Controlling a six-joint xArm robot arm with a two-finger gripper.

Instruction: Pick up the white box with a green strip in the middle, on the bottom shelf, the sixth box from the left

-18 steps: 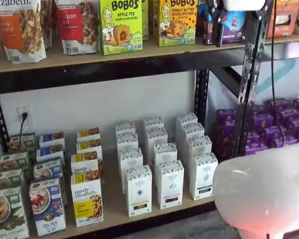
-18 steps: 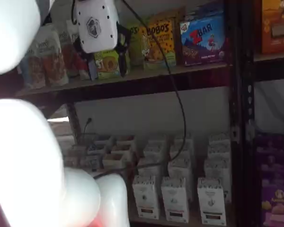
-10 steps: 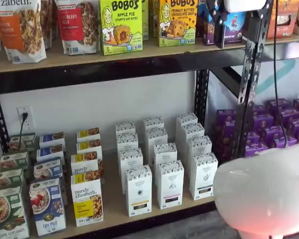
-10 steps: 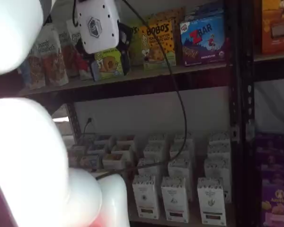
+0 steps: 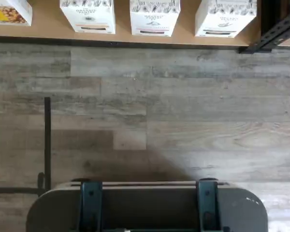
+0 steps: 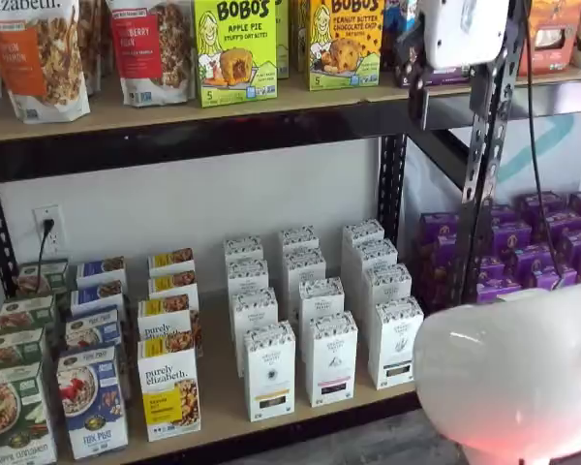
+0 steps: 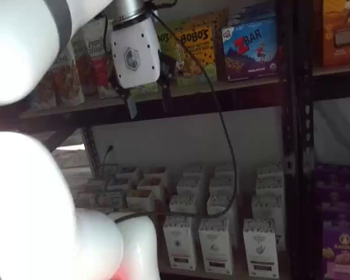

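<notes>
Mock shop aisle — black metal rack (image 6: 392, 184) stocked with rows of boxed goods (image 6: 331, 358) (granola bags (image 6: 39, 53) above), plank floor (image 5: 183, 111).

At lower centre, the white box (image 6: 395, 342) wears a black-speckled top and a dark greenish strip. The bottom shelf (image 6: 218, 407) is pale wood on a black rack. At upper right the gripper (image 6: 445, 73) has a white body and black fingers. Purple boxes (image 6: 547, 242) fill the right side; yellow-green Bobo's boxes (image 6: 234, 48) sit top centre.
</notes>
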